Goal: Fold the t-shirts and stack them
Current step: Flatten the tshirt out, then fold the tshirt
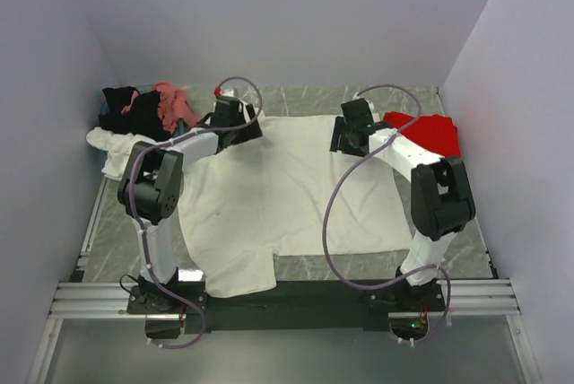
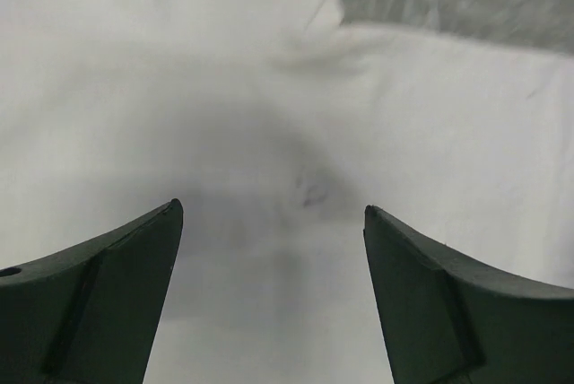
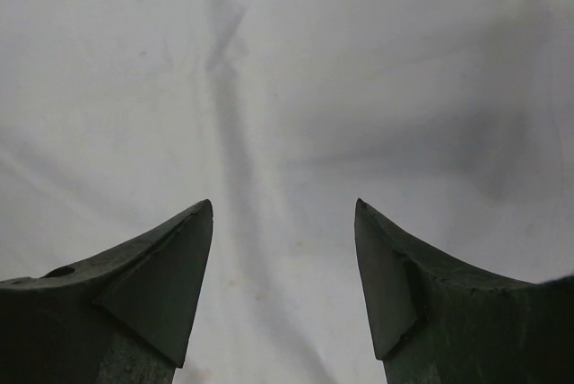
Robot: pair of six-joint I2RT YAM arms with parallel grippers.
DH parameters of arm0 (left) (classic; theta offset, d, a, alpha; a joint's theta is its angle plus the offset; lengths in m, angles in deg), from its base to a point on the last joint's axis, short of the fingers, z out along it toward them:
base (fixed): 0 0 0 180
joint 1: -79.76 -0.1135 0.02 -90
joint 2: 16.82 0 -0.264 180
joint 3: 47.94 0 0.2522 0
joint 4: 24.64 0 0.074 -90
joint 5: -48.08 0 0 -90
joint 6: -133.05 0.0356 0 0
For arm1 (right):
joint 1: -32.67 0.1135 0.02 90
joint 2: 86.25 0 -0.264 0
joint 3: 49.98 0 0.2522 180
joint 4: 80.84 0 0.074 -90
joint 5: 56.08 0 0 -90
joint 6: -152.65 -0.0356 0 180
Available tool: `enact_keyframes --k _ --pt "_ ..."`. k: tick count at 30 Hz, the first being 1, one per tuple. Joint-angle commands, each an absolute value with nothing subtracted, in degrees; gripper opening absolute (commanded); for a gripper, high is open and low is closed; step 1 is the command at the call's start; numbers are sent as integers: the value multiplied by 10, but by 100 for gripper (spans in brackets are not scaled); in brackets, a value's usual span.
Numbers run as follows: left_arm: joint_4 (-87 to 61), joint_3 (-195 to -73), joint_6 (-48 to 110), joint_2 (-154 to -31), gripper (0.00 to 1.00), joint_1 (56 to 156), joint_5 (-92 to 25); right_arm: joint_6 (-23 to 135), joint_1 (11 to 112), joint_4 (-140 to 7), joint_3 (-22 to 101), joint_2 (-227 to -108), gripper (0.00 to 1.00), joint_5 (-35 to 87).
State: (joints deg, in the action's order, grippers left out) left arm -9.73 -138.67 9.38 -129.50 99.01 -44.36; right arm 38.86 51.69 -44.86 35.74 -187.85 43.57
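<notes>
A large cream t-shirt point(image 1: 278, 196) lies spread flat over the middle of the table. My left gripper point(image 1: 235, 124) hovers over its far left part, jaws open, only cream cloth point(image 2: 269, 133) showing between the fingers point(image 2: 117, 285). My right gripper point(image 1: 350, 137) stands over the far right part of the same shirt, also open, with bare cloth point(image 3: 287, 115) between its fingers point(image 3: 170, 267). A red t-shirt point(image 1: 429, 131) lies folded at the far right. Black point(image 1: 121, 108), pink point(image 1: 170, 101) and white point(image 1: 112, 146) shirts are heaped at the far left.
The table top point(image 1: 466, 249) is grey marble, walled in by pale panels on three sides. An aluminium rail point(image 1: 287, 299) runs along the near edge with both arm bases bolted on. Cables loop from each arm over the shirt.
</notes>
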Motion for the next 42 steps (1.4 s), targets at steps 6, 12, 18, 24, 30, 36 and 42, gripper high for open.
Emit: enact_keyframes --k 6,12,18,24,30,36,42 --pt "-68 -1389 109 -1321 88 1008 -486 424 480 -386 475 -1999 71 468" --pt "-55 -1425 119 -1359 88 1008 -485 433 472 -352 542 -2069 70 475" --pt "-35 -1462 125 -1396 88 1007 -474 439 469 -307 605 -2109 69 469" --pt "-19 -1510 127 -1426 88 1002 -461 445 466 -271 666 -2144 69 465" --pt "-6 -1554 139 -1452 89 999 -466 456 461 -252 708 -2166 68 454" --pt "18 -1602 142 -1483 88 987 -459 465 452 -218 755 -2196 68 434" --pt "11 -1612 149 -1484 88 981 -456 456 452 -244 730 -2150 70 454"
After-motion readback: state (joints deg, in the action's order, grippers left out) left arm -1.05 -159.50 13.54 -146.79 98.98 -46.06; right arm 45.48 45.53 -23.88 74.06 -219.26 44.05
